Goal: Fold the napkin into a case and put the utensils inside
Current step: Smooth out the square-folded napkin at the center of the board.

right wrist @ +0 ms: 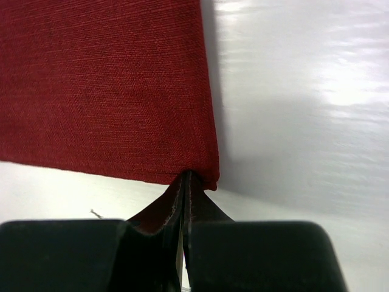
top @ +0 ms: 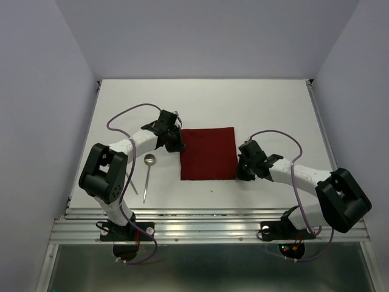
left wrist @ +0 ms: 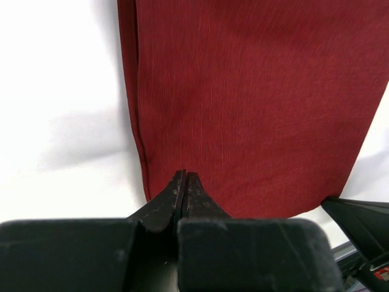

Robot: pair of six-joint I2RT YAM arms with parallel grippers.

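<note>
In the top view the napkin (top: 208, 154) lies flat as a dark red, nearly square piece in the middle of the table (top: 261, 103). It is not yet a narrow case. The left gripper (top: 176, 146) is at its left edge, toward the far corner. The right gripper (top: 242, 172) is at its near right corner. The utensils are left of the cloth and apart from it. The spoon (top: 149, 159) lies with its bowl away from the arms, and the thin piece (top: 133, 184) is partly hidden under the left arm.

In the left wrist view the jaws are pressed together, and the tips rest on the cloth beside one corner. As far as I can see, they pinch the fabric there. A second layer shows along the left border, so the napkin (left wrist: 255, 103) seems already doubled. The other arm's gripper (left wrist: 358, 222) shows dark at the lower right.

In the right wrist view the jaws are also together. The napkin's (right wrist: 103, 85) near edge runs into the tips, and the corner curls just beside them, so I judge that this corner is clamped.

The step in hand is, I think, a further fold. The next move needs both corners lifted together and carried across evenly, so that the edges meet and a narrow strip results. The cutlery waits until that is done.
</note>
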